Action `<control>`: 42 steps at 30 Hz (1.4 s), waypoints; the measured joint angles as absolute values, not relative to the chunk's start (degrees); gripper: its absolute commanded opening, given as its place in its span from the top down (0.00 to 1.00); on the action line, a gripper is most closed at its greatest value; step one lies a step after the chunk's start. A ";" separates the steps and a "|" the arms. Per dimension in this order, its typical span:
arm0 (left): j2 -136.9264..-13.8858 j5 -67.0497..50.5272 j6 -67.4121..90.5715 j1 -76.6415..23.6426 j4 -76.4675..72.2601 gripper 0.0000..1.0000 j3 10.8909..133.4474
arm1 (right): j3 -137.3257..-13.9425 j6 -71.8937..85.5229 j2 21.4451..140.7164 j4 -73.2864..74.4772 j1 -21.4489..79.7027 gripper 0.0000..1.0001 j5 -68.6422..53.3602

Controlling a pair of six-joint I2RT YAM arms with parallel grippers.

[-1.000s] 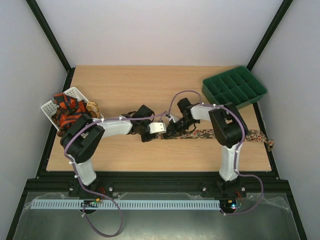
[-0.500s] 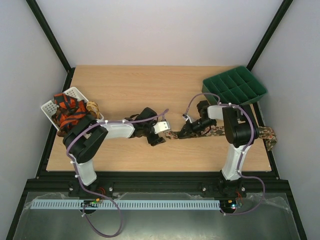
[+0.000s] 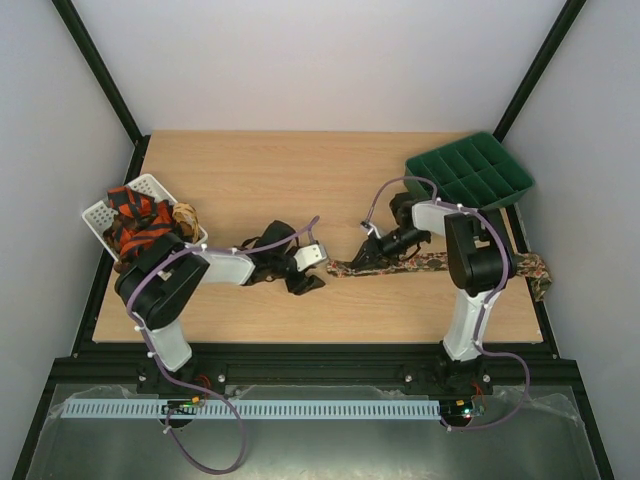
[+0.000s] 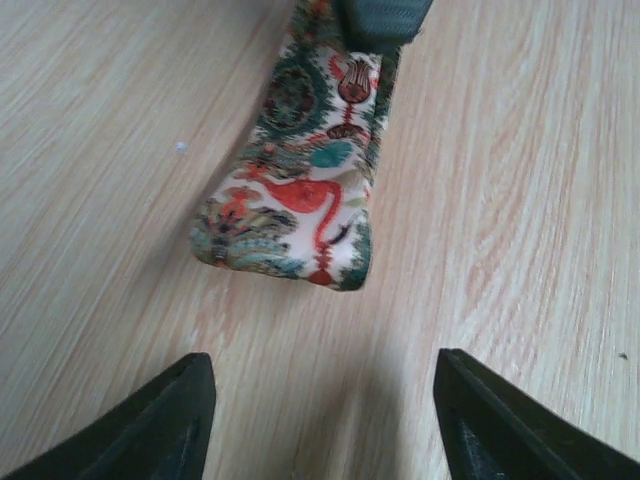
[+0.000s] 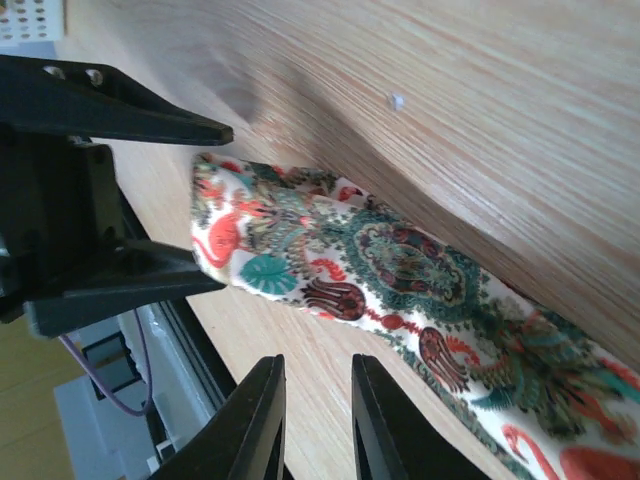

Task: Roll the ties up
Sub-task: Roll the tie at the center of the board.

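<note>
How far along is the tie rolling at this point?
Barely begun. Done: nothing is rolled; the floral tie lies stretched flat on the table, only its end looking folded over. In hand: nothing; the left hand is open just short of that end, the right hand narrowly open over the tie. Left: rolling this tie, then the red-orange and black ties bunched in the basket.

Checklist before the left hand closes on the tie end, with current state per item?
1. The left hand open, nothing between its fingers: ok.
2. End of floral tie ahead of left hand, off-centre toward one finger: not ok.
3. The right hand at the tie, fingers nearly together, empty: ok.
4. Right hand pressing the tie down: cannot tell.
5. Tie's far end over the right edge of the table, may drag: not ok.
</note>
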State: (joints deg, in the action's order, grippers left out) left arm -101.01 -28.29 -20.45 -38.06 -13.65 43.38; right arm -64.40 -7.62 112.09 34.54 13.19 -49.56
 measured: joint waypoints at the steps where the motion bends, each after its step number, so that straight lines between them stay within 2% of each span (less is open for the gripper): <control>1: -101.01 -28.38 -20.64 -37.93 -13.96 0.48 43.29 | -64.95 -8.05 111.72 35.44 12.86 0.83 -49.67; 5: -101.14 -28.69 -21.78 -37.43 -15.57 0.65 43.31 | -66.17 -8.80 111.44 36.42 11.49 0.87 -47.92; 10: -103.18 -28.73 -22.17 -37.30 -16.10 0.72 45.23 | -66.32 -8.10 114.10 35.81 11.44 0.89 -45.74; 25: -105.97 -32.60 -18.79 -39.05 -17.52 0.73 52.88 | -66.37 -1.21 116.55 30.30 16.40 0.88 -48.03; 35: -111.61 -31.33 -20.40 -39.81 -15.64 0.73 54.59 | -68.01 -3.92 116.62 34.06 14.39 0.76 -47.83; 40: -111.66 -31.05 -20.84 -39.79 -15.42 0.73 54.70 | -69.19 -7.25 115.96 38.96 12.27 0.64 -47.51; 42: -111.77 -30.92 -20.84 -39.86 -15.20 0.73 54.98 | -69.34 -7.51 115.42 39.88 12.01 0.63 -48.45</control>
State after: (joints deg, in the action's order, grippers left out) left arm -111.77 -30.92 -20.84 -39.86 -15.20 54.98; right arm -69.34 -7.51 115.42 39.88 12.01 -48.45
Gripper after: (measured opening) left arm 0.269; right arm 0.349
